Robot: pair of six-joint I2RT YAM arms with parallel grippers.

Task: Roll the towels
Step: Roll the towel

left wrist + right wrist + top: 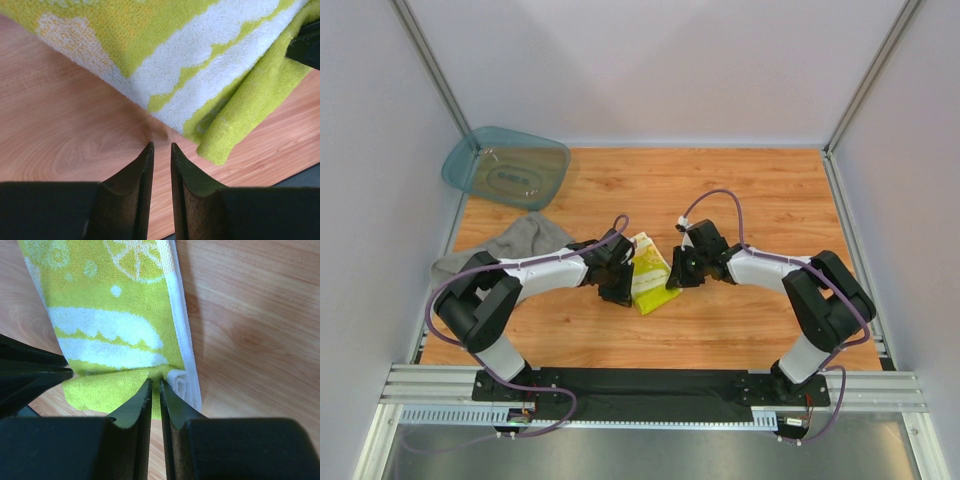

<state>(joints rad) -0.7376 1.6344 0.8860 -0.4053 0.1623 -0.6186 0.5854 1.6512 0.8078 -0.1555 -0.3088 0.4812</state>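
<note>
- Top external view: the yellow-and-white patterned cloth (648, 275) is seen partly folded near the middle of the wooden table (740, 190), between the two arms.
- The left hand (623, 290) is set at the cloth's left edge and the right hand (677, 275) at its right edge.
- The grey terry towel (515, 243) is seen crumpled at the table's left side, partly hidden by the left arm. The teal plastic tub (505, 165) is propped at the far left corner, behind it.
- Left wrist view: the left hand (162, 146) is released, with only a narrow slit between its fingers and nothing held there. Its tips are moving just short of the cloth (190, 60), whose folded edge is raised off the table above a shadow.
- Right wrist view: the right hand (155, 382) is clenched on the near folded edge of the cloth (110, 315), with a small white rolled hem beside its right finger.
</note>
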